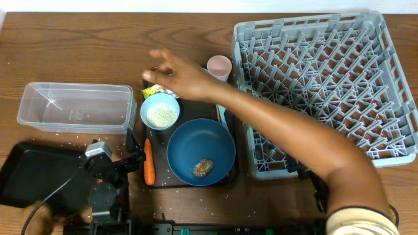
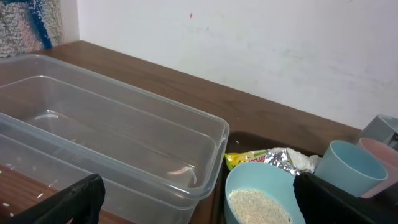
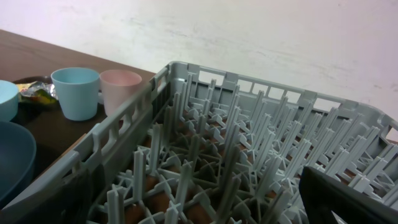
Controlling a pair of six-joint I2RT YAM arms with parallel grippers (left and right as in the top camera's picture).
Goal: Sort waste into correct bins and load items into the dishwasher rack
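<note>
Pale blue bowl point(image 1: 160, 112): a person's hand point(image 1: 175, 70) hovers just beyond it; left pincer point(image 2: 205, 208) and right pincer point(image 3: 205, 205), both gaping, could hit that hand.

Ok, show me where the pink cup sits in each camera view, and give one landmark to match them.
Overhead: pink cup at top centre, just left of the grey dishwasher rack's top-left corner.
Left wrist: far right edge, partly behind the blue cup.
Right wrist: upper left, between the blue cup and the rack wall.
Shared landmark: the crumpled yellow-silver wrapper.
</note>
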